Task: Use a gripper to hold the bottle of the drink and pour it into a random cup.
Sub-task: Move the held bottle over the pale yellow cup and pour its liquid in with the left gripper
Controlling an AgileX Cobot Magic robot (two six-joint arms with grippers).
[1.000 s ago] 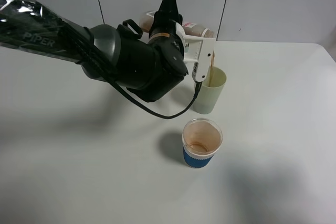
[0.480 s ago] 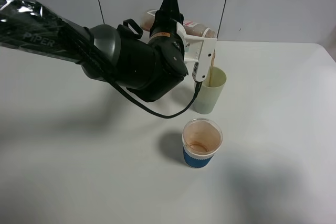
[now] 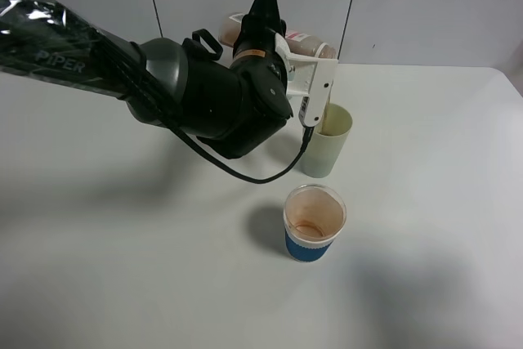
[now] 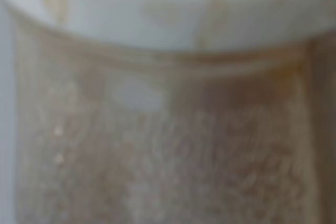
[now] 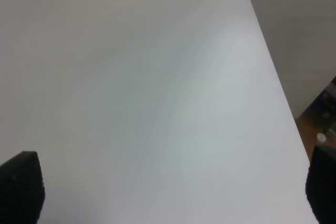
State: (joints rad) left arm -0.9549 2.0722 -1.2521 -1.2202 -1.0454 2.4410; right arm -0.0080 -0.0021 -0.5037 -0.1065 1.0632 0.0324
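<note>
Very close, v. blurred: small clear plastic bottle [image 4: 173, 145] fills nearly whole view. Landmark = wide off-white curved band [image 4: 168, 17] across bottle wall, w/ faint tan smudges on it. Touching band on one side: translucent wall tinted brown-beige, either brown drink [image 4: 210, 171] or its film inside; cannot tell which. Many tiny pale specks, like foam or droplets, scattered over tinted wall, away from band. One pale oval glare spot [image 4: 137, 94] near band. A darker vertical strip [image 4: 321, 129] runs from band along one edge; a pale grey strip [image 4: 5, 129] along opp. edge, not identifiable.
</note>
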